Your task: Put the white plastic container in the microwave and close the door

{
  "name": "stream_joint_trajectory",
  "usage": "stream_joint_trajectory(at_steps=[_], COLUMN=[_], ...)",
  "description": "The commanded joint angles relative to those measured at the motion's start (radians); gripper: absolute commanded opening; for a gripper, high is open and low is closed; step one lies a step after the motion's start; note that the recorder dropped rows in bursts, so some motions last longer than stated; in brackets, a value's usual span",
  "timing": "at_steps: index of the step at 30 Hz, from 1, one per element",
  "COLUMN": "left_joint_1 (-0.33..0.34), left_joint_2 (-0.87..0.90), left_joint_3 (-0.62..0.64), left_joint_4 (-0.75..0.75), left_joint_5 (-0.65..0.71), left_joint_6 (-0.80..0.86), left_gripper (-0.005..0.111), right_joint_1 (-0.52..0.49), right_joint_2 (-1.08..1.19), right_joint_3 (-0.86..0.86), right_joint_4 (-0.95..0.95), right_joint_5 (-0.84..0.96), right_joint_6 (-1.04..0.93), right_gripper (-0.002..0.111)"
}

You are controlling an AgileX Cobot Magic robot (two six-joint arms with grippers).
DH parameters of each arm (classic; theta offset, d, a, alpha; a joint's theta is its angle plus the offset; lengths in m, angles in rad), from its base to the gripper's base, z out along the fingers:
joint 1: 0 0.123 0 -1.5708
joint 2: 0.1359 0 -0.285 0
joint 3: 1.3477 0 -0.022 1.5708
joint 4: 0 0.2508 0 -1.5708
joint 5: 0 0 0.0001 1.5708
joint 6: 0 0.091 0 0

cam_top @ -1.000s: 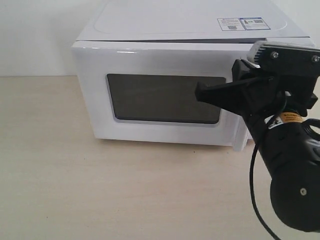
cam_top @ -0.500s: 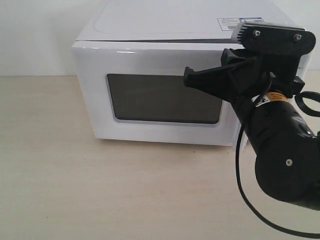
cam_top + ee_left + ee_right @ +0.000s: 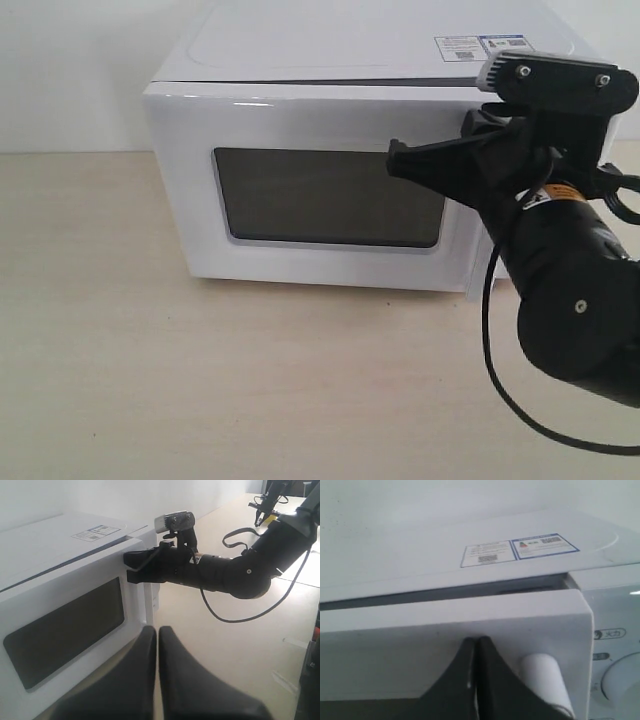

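The white microwave [image 3: 380,50] stands at the back of the table. Its door [image 3: 190,200] with the dark window [image 3: 320,195] is almost closed; a thin dark gap runs along its top edge in the right wrist view. My right gripper [image 3: 395,160] is shut, and its tips [image 3: 476,640] rest against the upper door face right beside the white bar handle [image 3: 542,677]. High in front of the microwave, near the door's handle end, my left gripper [image 3: 157,629] is shut and empty. The white plastic container is out of view.
Bare light wooden tabletop [image 3: 200,380] lies in front of the microwave. The right arm's black cable [image 3: 500,390] hangs in a loop at the right. A round white knob [image 3: 625,675] sits on the control panel past the handle. The wall stands close behind.
The right gripper rose and swung left along the door front, then eased back slightly right. The door's handle edge sits a little closer to the body than a second ago.
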Motion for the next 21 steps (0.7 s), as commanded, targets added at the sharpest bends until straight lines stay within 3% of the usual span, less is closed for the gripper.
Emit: stream_joint_trajectory(at_steps=[1,21], left_joint_1=[0.002,0.002], left_joint_2=[-0.002,-0.002], left_joint_3=[0.003,0.003], left_joint_4=[-0.017,-0.017], left_joint_5=[-0.002,-0.002], left_joint_6=[-0.006,-0.006], left_gripper=[0.004,0.004], right_joint_1=[-0.024,-0.026], right_joint_2=[0.041,0.12], right_joint_3=[-0.004,-0.093], right_joint_4=[-0.03,-0.055], right_joint_5=[0.002,-0.019], right_joint_6=[0.059,0.036], right_gripper=[0.0,0.0])
